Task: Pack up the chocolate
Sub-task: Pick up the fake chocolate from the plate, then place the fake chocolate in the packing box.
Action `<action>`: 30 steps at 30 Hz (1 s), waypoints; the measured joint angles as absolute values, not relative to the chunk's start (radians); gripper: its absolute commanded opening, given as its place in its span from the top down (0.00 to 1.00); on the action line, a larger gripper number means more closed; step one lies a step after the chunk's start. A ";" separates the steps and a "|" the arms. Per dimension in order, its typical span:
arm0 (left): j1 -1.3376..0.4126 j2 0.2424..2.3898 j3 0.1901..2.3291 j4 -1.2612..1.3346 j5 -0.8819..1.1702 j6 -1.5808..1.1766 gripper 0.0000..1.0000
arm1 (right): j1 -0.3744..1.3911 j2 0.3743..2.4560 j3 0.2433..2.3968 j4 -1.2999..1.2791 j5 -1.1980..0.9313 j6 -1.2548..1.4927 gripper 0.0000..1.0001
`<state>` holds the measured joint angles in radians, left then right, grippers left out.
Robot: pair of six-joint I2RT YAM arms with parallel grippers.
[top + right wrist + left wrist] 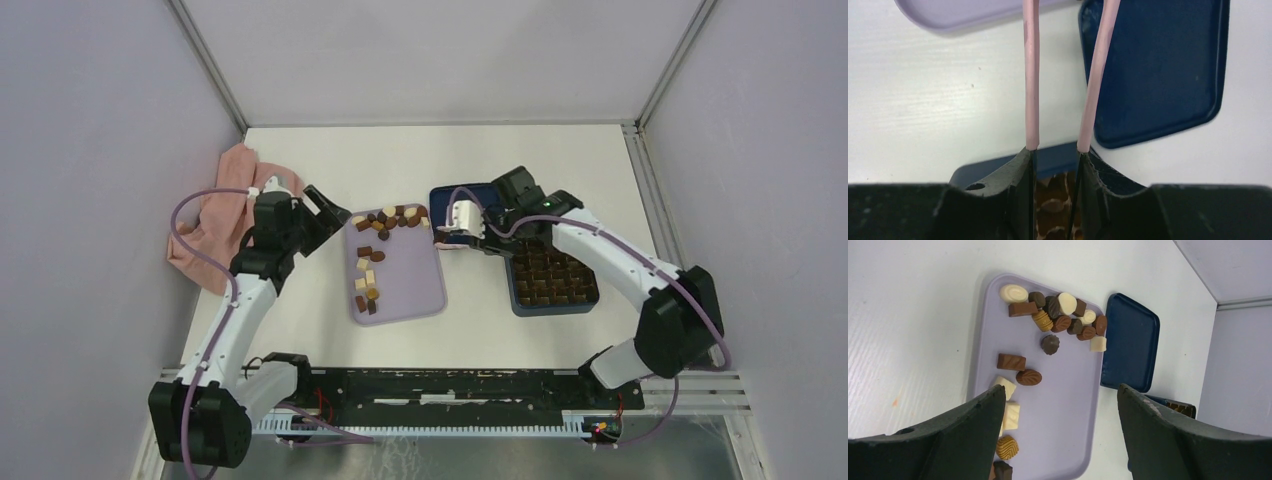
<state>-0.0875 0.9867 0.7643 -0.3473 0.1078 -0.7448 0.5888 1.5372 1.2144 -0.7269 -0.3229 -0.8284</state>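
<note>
The chocolate (385, 218) lies as several dark, brown and cream pieces on a flat lilac tray (410, 285), mostly along its far and left sides; the left wrist view shows the far cluster (1058, 315). My left gripper (325, 215) hangs open over the tray's left edge, with nothing between its fingers (1060, 390). My right gripper (462, 238) is shut on pink tongs (1031, 75), between the tray and the dark blue box (550, 275). The tongs point toward the tray (963, 15). Their tips run out of the right wrist view.
The box's flat blue lid (1130, 340) lies on the table behind my right gripper, seen too as the lid (1158, 70). A pink cloth (225, 215) is bunched at the far left by the wall. Grey walls enclose the table on three sides.
</note>
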 measured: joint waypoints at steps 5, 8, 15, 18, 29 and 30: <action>-0.088 1.053 0.765 -0.291 0.143 -0.746 0.13 | 0.476 1.391 1.098 -0.726 -0.342 -0.826 0.64; -0.088 1.110 0.775 -0.262 0.173 -0.746 0.13 | 0.389 1.335 1.038 -0.732 -0.364 -0.824 0.64; -0.088 1.208 0.827 -0.220 0.223 -0.745 0.13 | 0.089 1.213 0.953 -0.768 -0.389 -0.843 0.64; -0.088 1.238 0.851 -0.197 0.244 -0.745 0.13 | -0.001 1.133 0.902 -0.792 -0.389 -0.867 0.63; -0.113 1.309 0.881 -0.133 0.313 -0.743 0.13 | -0.286 1.023 0.822 -0.923 -0.384 -0.997 0.63; -0.115 1.311 0.883 -0.131 0.318 -0.742 0.13 | -0.308 1.023 0.822 -0.934 -0.383 -1.013 0.63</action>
